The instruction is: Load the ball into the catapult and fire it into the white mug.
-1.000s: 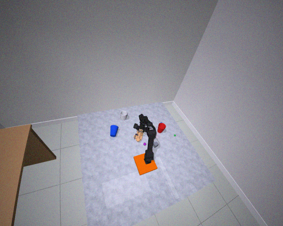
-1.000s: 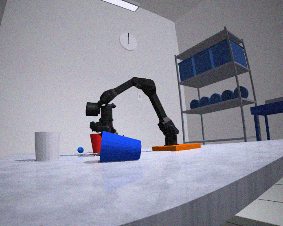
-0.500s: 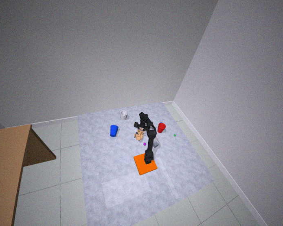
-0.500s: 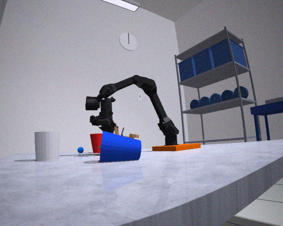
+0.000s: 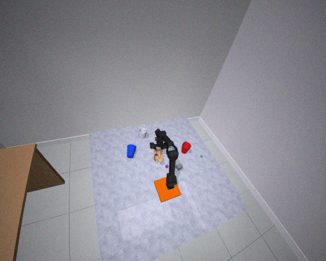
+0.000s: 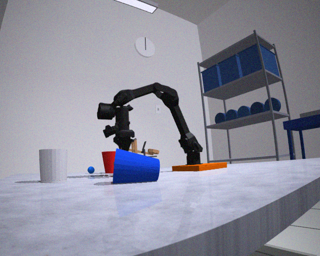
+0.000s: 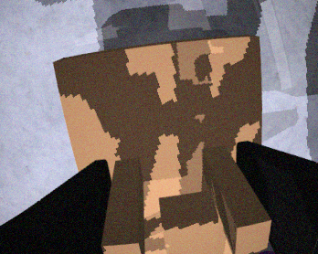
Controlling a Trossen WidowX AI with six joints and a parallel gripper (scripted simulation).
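Distant overhead, low tabletop side, close wrist

catapult (image 5: 158, 156) (image 6: 134, 145) (image 7: 90, 132): wood-like, matt | tabletop (image 5: 140, 182) (image 6: 127, 214) (image 7: 22, 114): smooth, glossy, marbled
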